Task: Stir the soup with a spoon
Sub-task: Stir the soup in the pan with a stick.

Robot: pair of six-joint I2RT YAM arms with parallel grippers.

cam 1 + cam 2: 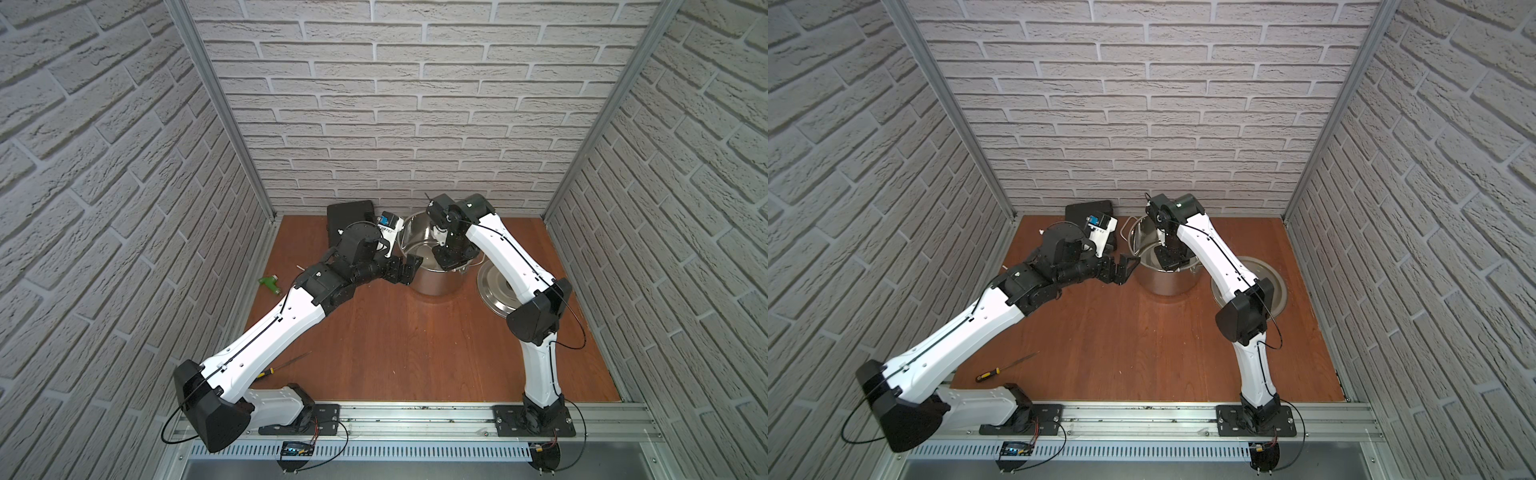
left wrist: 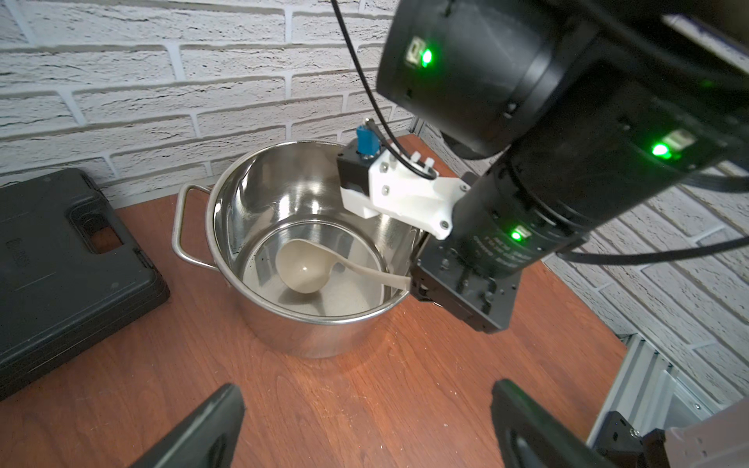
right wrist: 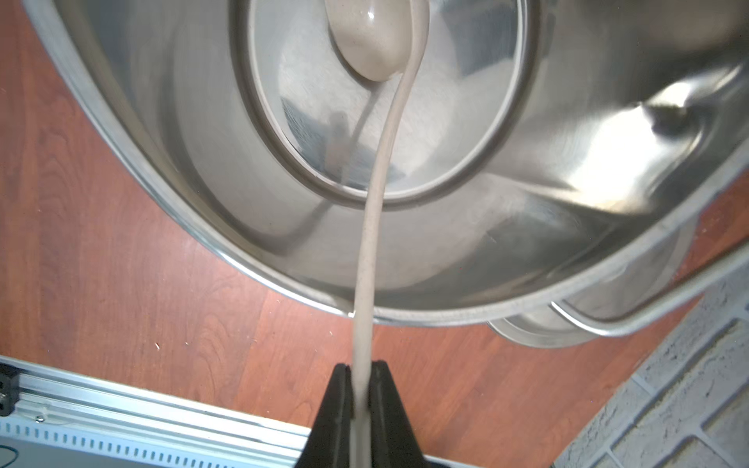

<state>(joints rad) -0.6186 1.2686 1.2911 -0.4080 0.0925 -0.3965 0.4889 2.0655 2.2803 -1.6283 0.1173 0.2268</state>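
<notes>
In pot, cream deep-bowled spoon — right gripper clenching its handle, left gripper released

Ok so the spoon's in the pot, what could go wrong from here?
1. The right claw pinches the spoon high on its slim handle, so it may pivot or slip while stirring.
2. The handle crosses the pot rim; a wide sweep could lever against it.
3. The left claw is open and off the pot, so nothing steadies it; it could slide toward the lid.
</notes>
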